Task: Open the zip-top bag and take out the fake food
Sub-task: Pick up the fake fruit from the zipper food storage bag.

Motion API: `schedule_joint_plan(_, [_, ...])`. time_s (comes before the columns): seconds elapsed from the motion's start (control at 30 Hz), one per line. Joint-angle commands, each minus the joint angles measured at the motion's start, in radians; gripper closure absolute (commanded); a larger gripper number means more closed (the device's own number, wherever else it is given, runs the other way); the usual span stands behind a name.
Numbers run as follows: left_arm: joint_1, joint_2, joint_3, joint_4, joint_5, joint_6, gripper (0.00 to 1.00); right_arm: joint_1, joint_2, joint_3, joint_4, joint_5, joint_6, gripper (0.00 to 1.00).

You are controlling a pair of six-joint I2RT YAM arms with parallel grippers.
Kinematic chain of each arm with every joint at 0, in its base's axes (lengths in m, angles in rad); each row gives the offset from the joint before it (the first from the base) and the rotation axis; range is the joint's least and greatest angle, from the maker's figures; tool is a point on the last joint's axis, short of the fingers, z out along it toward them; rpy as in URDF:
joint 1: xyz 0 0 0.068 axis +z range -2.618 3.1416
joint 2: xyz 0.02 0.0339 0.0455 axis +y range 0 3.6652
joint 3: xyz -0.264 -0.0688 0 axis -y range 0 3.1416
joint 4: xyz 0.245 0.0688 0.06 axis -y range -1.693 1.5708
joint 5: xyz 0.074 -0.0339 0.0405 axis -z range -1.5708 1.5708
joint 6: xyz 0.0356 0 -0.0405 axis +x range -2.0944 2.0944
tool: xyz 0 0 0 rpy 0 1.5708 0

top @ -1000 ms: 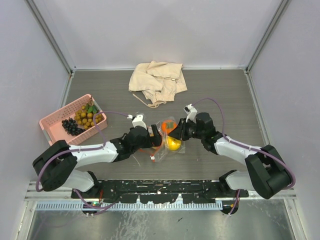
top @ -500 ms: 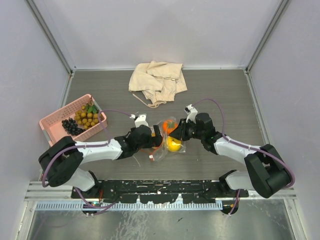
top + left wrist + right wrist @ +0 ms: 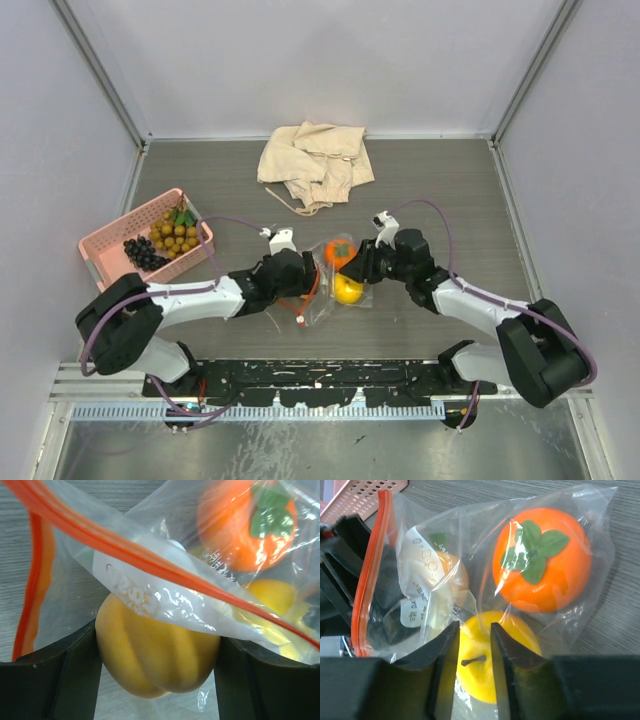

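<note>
The left gripper point(image 3: 156, 635) is pushed in through the mouth of the zip-top bag point(image 3: 470, 530). Its jaws are fairly wide and bracket a yellow-orange fruit point(image 3: 150, 665), which fills the gap and seems to touch both of them, so I read this as a grasp for drawing it out. Just above the jaws the orange-red zip strip point(image 3: 150, 560) sags across the fruit, and that loose lip could drag along with anything pulled back through it.

Facing it from the bag's closed end, the right gripper point(image 3: 472, 630) has its jaws narrowly apart. They straddle a ridge of film directly over the yellow apple-like fruit — probably to anchor the bag while the other arm pulls. Whether the film is actually pinched I cannot tell. Ahead of those jaws and a little to one side, the orange fruit point(image 3: 542, 565) lies inside the bag against the yellow one.

Further out on the left gripper's side, well apart from the bag, the pink basket point(image 3: 100, 250) already holds a berry cluster point(image 3: 176, 233) and grapes point(image 3: 143, 252). Beyond both grippers a beige cloth point(image 3: 312, 160) is crumpled on the table point(image 3: 450, 190), out of the way.
</note>
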Motion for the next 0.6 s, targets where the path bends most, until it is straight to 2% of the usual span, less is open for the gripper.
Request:
schedule_joint_plan(0.0, [-0.003,-0.119,-0.002,-0.025,-0.028,0.026,0.68,0.005,-0.132,-0.033,-0.015,0.024,-0.010,0.57])
schedule_joint_plan(0.17, [-0.001,-0.220,-0.054,-0.010,-0.009,0.031,0.73,0.005,-0.258,-0.060,-0.007,0.008,0.018,0.42])
schedule_joint_plan(0.33, [-0.003,-0.282,-0.077,-0.002,0.033,0.032,0.75,0.005,-0.259,-0.060,0.012,-0.007,0.025,0.30])
schedule_joint_plan(0.57, [-0.002,-0.351,-0.094,-0.019,0.055,0.034,0.75,0.010,-0.163,-0.011,0.067,-0.045,0.058,0.29])
